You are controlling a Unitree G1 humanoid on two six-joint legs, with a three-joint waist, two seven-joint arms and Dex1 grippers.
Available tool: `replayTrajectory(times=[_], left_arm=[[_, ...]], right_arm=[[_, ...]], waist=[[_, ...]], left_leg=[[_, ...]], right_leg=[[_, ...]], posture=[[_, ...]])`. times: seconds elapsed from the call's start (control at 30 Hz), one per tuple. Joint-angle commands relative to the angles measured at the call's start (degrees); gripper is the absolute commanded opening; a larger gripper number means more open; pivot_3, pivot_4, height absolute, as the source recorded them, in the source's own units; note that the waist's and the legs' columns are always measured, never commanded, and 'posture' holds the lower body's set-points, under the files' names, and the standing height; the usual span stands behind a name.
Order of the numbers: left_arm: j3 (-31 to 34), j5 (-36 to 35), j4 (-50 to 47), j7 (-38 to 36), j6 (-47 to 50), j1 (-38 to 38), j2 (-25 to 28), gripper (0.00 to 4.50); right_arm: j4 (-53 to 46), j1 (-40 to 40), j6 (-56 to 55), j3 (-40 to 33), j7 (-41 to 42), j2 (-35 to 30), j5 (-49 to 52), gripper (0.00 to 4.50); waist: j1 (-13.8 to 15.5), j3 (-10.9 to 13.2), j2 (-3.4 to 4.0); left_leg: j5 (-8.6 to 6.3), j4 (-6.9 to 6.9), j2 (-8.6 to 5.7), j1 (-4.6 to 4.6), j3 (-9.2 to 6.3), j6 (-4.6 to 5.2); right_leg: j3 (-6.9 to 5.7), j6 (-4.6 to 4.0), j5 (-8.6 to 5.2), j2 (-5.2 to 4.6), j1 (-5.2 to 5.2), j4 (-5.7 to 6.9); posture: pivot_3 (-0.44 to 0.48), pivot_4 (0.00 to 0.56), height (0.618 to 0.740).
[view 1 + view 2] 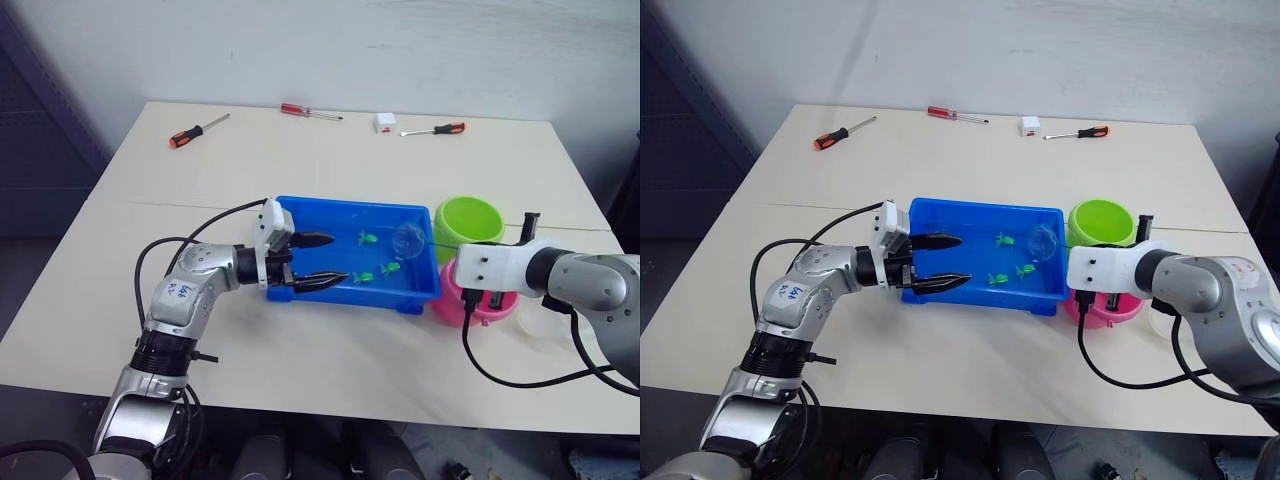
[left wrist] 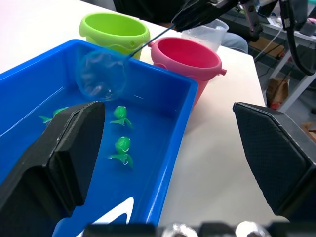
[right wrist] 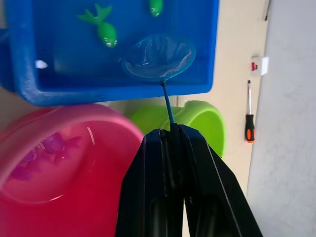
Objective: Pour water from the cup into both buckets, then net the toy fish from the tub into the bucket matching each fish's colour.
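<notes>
The blue tub [image 1: 350, 206] holds water and three green toy fish [image 1: 367, 238] [image 1: 390, 267] [image 1: 362, 277]. My left gripper [image 1: 331, 260] is open at the tub's left end, one finger [image 2: 64, 148] over the water and the other outside the near wall. My right gripper [image 3: 172, 129] is shut on the net's thin handle. The net hoop [image 1: 408, 238] sits empty over the tub's right end. The lime green bucket [image 1: 468, 222] and the pink bucket [image 1: 466, 308] stand right of the tub. Purple fish [image 3: 49, 148] lie in the pink bucket's water. The clear cup [image 2: 205, 32] stands right of the pink bucket.
Three screwdrivers [image 1: 198, 131] [image 1: 310, 112] [image 1: 435, 129] and a small white block [image 1: 385, 122] lie along the table's far edge. My right arm [image 1: 560, 275] passes over the pink bucket.
</notes>
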Motion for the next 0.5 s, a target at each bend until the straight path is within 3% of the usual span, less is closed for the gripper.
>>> replayTrajectory(times=[0.03, 0.27, 0.4, 0.5], left_arm=[[-0.3, -0.4, -1.1, -1.5, -1.0, -1.4, 0.4, 4.48], [-0.5, -0.1, 0.0, -5.4, -2.2, -1.8, 2.4, 4.48], [-0.8, -0.3, -0.3, -6.4, -2.4, -2.0, 3.0, 4.48], [-0.8, -0.2, -0.4, -6.7, -2.7, -1.9, 3.2, 4.48]], right_arm=[[-3.4, 0.6, -0.1, -1.4, 1.7, 0.1, -1.1, 0.0], [-7.4, 4.4, 3.5, -4.7, 5.5, 0.5, 1.6, 0.0], [-8.0, 5.9, 8.2, -7.3, 5.0, 4.6, 4.7, 0.0], [-7.7, 6.7, 15.5, -10.5, 3.3, 11.9, 10.1, 0.0]], waist=[[0.0, 0.0, 0.0], [0.0, 0.0, 0.0], [0.0, 0.0, -0.01], [0.0, 0.0, -0.02]], left_leg=[[0.0, 0.0, 0.0, 0.0, 0.0, 0.0], [0.01, 0.0, 0.0, 0.02, 0.0, -0.01], [0.01, 0.02, 0.0, 0.03, 0.0, -0.01], [0.01, 0.01, 0.0, 0.03, -0.01, -0.01]], right_leg=[[0.0, 0.0, 0.0, 0.0, 0.0, 0.0], [-0.01, 0.0, 0.0, 0.01, 0.0, 0.02], [0.0, 0.0, 0.0, 0.0, 0.02, 0.02], [0.0, 0.0, 0.0, 0.01, 0.03, 0.03]], posture=[[0.0, 0.15, 0.74], [0.0, 0.15, 0.74], [0.0, 0.15, 0.74], [0.0, 0.15, 0.74]])
